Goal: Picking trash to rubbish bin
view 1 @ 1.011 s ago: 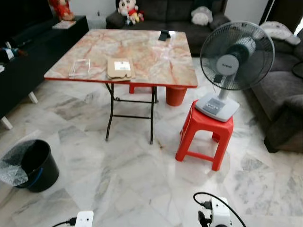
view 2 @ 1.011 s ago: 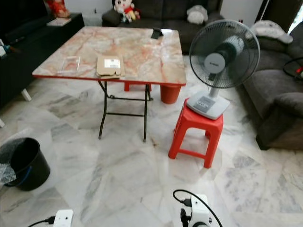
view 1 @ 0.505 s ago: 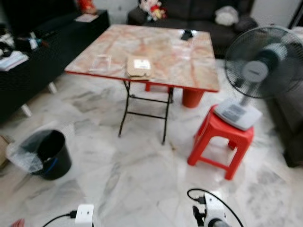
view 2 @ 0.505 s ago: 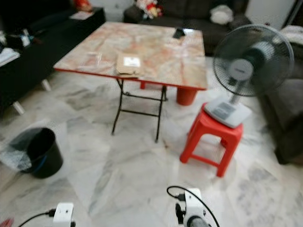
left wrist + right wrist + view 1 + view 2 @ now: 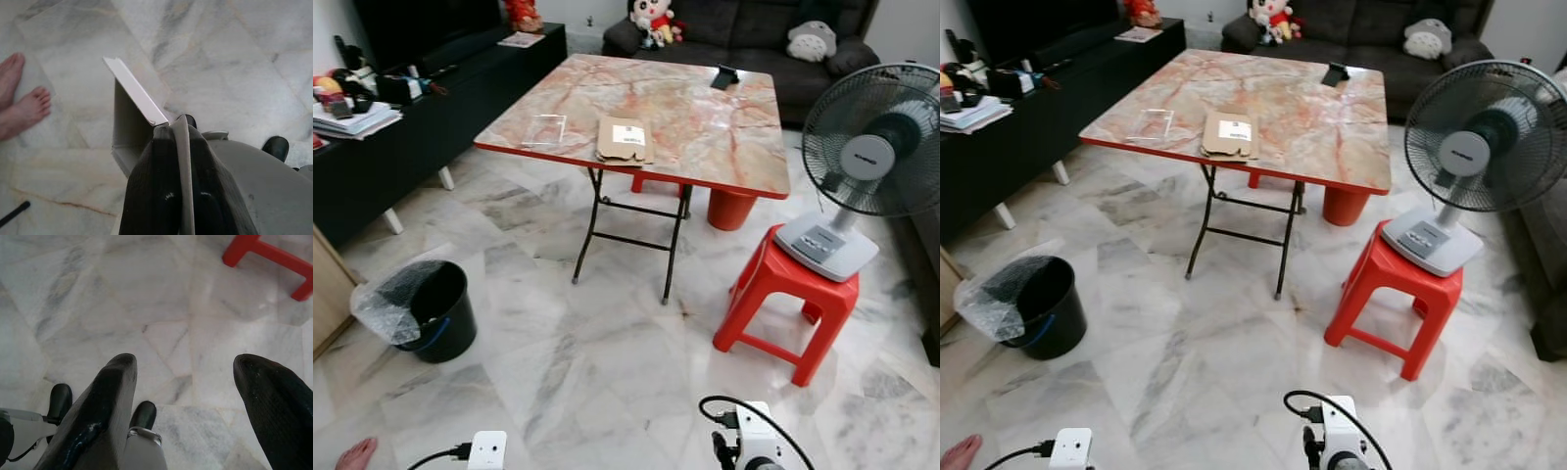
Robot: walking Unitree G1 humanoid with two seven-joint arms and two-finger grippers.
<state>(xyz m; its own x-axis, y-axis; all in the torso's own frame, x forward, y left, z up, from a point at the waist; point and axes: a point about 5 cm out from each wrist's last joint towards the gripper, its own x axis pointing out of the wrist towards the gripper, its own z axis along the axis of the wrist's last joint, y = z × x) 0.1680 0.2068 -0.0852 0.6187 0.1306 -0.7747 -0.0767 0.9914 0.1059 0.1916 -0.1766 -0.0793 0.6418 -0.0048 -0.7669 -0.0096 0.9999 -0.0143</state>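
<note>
My left gripper is shut on a thin white folded piece of card, held low over the marble floor. My right gripper is open, its two black fingers wide apart over bare floor with nothing between them. A black rubbish bin with a clear plastic liner stands on the floor to the left. On the red-edged marble-pattern table lie a flattened brown cardboard box and a clear plastic container near the front edge.
A fan sits on a red stool to the right of the table. A black TV cabinet runs along the left, a dark sofa behind. A person's bare feet stand close by the left arm.
The camera has swung left, so the table, fan and bin sit further right in the picture. A bare foot has come into the bottom left corner.
</note>
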